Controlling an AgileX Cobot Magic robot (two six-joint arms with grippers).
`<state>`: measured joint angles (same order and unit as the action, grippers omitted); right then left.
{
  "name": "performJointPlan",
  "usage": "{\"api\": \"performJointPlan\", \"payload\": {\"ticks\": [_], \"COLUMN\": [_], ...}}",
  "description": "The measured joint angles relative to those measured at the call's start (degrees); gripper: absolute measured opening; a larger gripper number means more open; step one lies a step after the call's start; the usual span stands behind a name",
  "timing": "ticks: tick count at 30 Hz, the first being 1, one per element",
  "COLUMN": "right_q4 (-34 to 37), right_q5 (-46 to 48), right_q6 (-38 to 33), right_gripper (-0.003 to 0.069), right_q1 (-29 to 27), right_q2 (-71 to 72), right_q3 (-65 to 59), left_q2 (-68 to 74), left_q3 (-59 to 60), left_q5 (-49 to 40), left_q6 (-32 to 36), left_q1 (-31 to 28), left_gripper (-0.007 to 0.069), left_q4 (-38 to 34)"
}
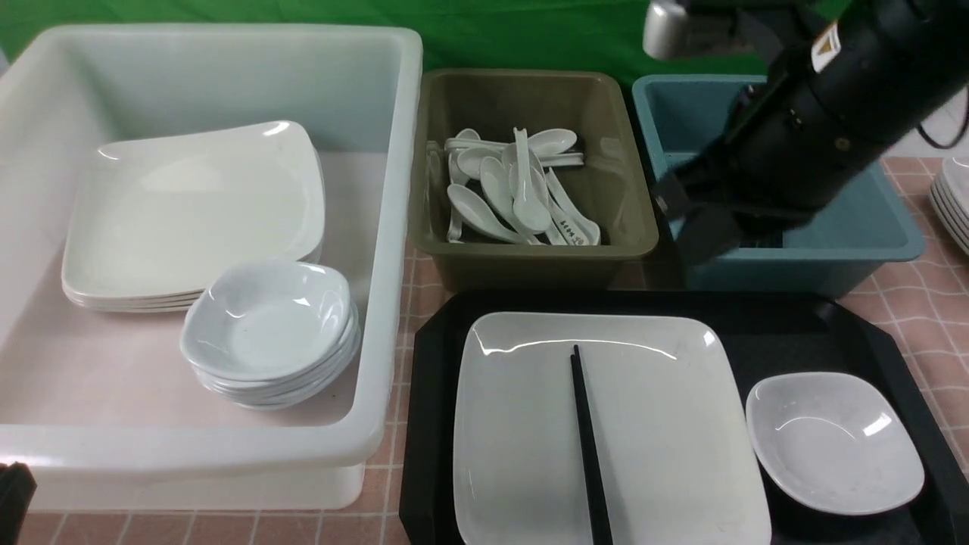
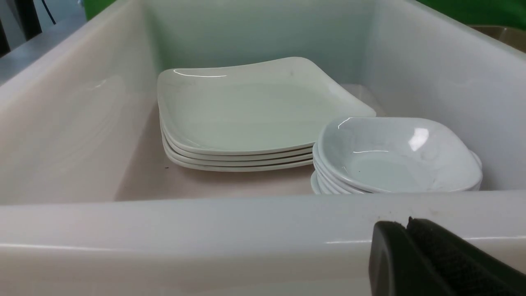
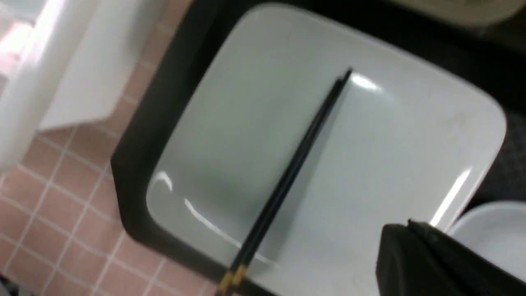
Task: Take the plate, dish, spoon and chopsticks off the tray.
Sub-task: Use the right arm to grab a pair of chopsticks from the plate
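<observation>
The black tray [image 1: 431, 393] holds the white square plate [image 1: 666, 424], and the black chopsticks [image 1: 587, 439] lie together across that plate. The small dish [image 1: 833, 443] sits on the tray to the plate's right. Several white spoons [image 1: 515, 197] lie in the olive tub [image 1: 621, 151]; no spoon lies on the tray. My right gripper [image 3: 407, 225] is shut and empty, above the tray's far edge [image 1: 700, 242], looking down on the plate [image 3: 370, 164] and chopsticks [image 3: 296, 164]. My left gripper [image 2: 407, 222] is shut and empty, outside the near wall of the white tub [image 2: 246, 222].
The white tub [image 1: 386, 227] on the left holds a stack of square plates [image 1: 189, 212] and a stack of small dishes [image 1: 269, 325]. A blue tub [image 1: 870, 227] stands behind the tray, partly hidden by my right arm. More stacked plates [image 1: 955, 200] show at the right edge.
</observation>
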<state>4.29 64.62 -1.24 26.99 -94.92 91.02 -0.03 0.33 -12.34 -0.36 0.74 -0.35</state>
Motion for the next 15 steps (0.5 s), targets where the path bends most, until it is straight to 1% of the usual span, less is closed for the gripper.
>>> {"api": "performJointPlan", "payload": {"ticks": [5,10,15], "right_q4": [-0.1,0.0,0.0], "right_q5": [-0.1,-0.7,-3.7], "right_q6": [2.0,6.7,11.0], "right_gripper": [0.0043,0.0053,0.0072], "right_q1": [2.3,8.2,11.7], "right_q2": [0.9,2.2,2.5], "right_q3": [-8.0,-20.0,-23.8], "left_q2": [0.0,0.0,0.0], "left_q3": [0.0,0.0,0.0], "left_q5": [0.0,0.0,0.0], "left_q6": [0.0,0.0,0.0], "left_q1": [0.0,0.0,0.0], "left_gripper": [0.0022,0.0022,0.0022], "left_q4": [0.0,0.0,0.0]}}
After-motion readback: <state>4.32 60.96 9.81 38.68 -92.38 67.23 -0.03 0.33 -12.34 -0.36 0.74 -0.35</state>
